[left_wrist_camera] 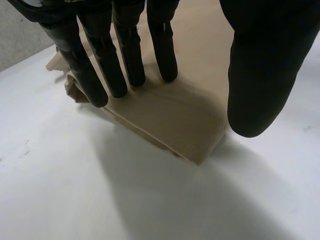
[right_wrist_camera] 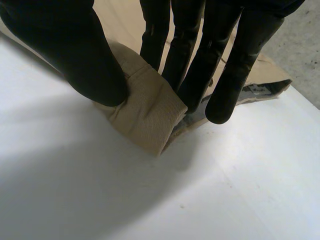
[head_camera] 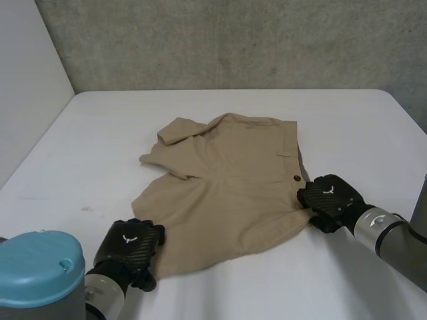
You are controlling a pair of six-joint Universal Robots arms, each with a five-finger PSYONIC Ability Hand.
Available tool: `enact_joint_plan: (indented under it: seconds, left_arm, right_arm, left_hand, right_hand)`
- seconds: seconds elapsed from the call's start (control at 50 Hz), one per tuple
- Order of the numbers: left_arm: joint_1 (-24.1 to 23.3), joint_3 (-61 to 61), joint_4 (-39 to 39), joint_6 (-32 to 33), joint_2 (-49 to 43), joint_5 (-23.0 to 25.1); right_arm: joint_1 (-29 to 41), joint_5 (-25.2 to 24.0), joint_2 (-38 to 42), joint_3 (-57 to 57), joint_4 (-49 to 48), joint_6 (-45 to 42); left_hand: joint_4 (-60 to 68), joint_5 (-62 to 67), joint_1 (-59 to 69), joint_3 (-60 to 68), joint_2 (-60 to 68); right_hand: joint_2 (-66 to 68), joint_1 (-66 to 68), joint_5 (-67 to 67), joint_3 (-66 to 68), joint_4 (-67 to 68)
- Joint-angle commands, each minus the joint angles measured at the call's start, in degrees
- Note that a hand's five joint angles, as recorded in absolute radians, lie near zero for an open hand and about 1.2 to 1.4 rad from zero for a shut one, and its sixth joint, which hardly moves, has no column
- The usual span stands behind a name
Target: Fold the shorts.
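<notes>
Tan shorts (head_camera: 227, 187) lengthwise left-right, waistband (head_camera: 292, 160) at right hand (head_camera: 330, 199)

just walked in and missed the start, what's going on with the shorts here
A two-armed robot is working on tan shorts lying mostly flat on a white table. Its left hand rests straight fingers on the near leg corner, thumb held apart. Its right hand pinches the waistband corner by the button. The far leg's edge is turned over; no tidy fold yet.
</notes>
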Motion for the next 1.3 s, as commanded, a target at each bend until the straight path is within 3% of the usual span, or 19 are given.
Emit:
enact_joint_plan:
  seconds: [0.02, 0.24, 0.42, 0.82, 1.3]
  left_arm:
    - [-0.30, 0.56, 2.15, 0.16, -2.32, -0.37]
    - [-2.23, 1.09, 2.77, 0.16, -3.11, -1.69]
    - [-2.23, 1.53, 5.67, 0.86, -4.52, -1.78]
    - [-2.67, 1.71, 5.41, 0.95, -6.54, -1.86]
    - [-4.70, 0.21, 2.16, 0.95, -3.73, -2.21]
  right_arm:
    - [0.09, 0.19, -0.48, -0.07, 0.07, 0.30]
    - [0.09, 0.54, -0.56, 0.01, 0.34, 0.74]
    - [0.09, 0.98, -0.56, 0.19, 0.42, 0.74]
    - [0.09, 4.59, -1.36, 0.19, 0.51, 0.83]
    - [0.09, 4.94, -1.36, 0.19, 0.60, 0.83]
  left_hand:
    - [4.77, 5.01, 4.96, 5.11, 5.05]
    - [5.95, 6.18, 6.14, 6.29, 6.22]
    - [16.55, 16.78, 16.73, 16.88, 16.82]
    - [15.88, 16.11, 16.07, 16.22, 16.15]
    - [10.83, 11.06, 11.02, 11.17, 11.10]
  right_hand:
    - [13.13, 30.54, 15.49, 13.54, 12.05]
    - [13.13, 30.54, 15.49, 13.54, 12.05]
    - [13.13, 30.54, 15.49, 13.54, 12.05]
    - [13.13, 30.54, 15.49, 13.54, 12.05]
    - [13.13, 30.54, 15.49, 13.54, 12.05]
